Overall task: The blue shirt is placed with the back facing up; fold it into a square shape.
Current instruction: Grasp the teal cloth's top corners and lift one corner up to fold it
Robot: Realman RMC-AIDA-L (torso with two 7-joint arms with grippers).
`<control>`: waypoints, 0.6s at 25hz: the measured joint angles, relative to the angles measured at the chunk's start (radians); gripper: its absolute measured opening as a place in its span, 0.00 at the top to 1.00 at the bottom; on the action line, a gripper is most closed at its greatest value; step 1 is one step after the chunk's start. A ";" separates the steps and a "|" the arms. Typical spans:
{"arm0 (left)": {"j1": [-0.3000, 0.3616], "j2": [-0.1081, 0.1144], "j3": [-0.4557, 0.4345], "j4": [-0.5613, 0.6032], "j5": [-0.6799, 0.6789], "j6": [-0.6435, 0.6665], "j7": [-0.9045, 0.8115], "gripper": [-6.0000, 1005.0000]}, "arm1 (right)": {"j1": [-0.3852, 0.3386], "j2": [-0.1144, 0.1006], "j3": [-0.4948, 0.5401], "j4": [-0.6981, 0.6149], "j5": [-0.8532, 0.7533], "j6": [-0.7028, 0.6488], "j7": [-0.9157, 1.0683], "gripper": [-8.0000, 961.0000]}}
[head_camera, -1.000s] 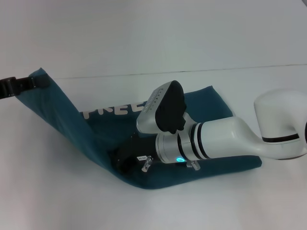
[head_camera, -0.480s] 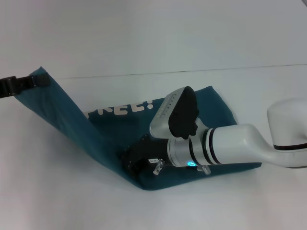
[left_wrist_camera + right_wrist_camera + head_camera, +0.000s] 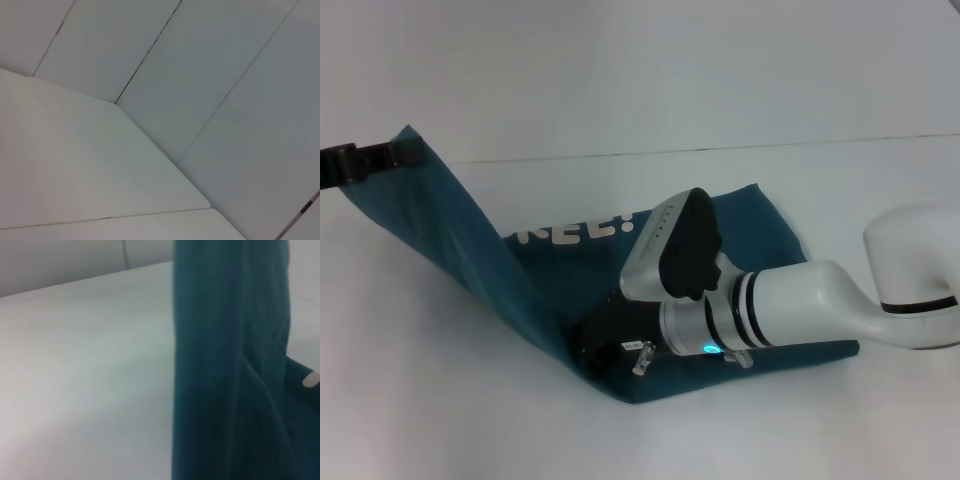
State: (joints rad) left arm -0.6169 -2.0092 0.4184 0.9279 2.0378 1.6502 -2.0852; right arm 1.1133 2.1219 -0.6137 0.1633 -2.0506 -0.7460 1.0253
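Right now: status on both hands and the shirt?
Left hand pinches a lifted shirt corner at far left. Right hand low on the near fold, grip unclear. Shirt half-raised, lettering showing. Nothing in the way.

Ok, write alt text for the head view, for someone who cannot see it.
A blue shirt lies partly folded on a white table, white lettering showing. The left gripper holds one corner raised at the left edge, stretching a flap of cloth. The right gripper presses low on the shirt's near edge.
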 joint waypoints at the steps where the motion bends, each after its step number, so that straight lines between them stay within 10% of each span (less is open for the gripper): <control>1: -0.002 0.000 0.001 0.000 0.000 -0.001 0.000 0.97 | 0.006 0.000 0.006 0.004 -0.008 0.000 0.001 0.99; 15: -0.024 -0.008 0.043 -0.007 -0.010 0.001 0.008 0.97 | 0.088 0.001 0.147 0.047 -0.124 0.028 -0.005 0.99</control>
State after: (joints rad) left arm -0.6413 -2.0176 0.4615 0.9210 2.0277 1.6512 -2.0768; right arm 1.2009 2.1226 -0.4664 0.2108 -2.1747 -0.7183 1.0207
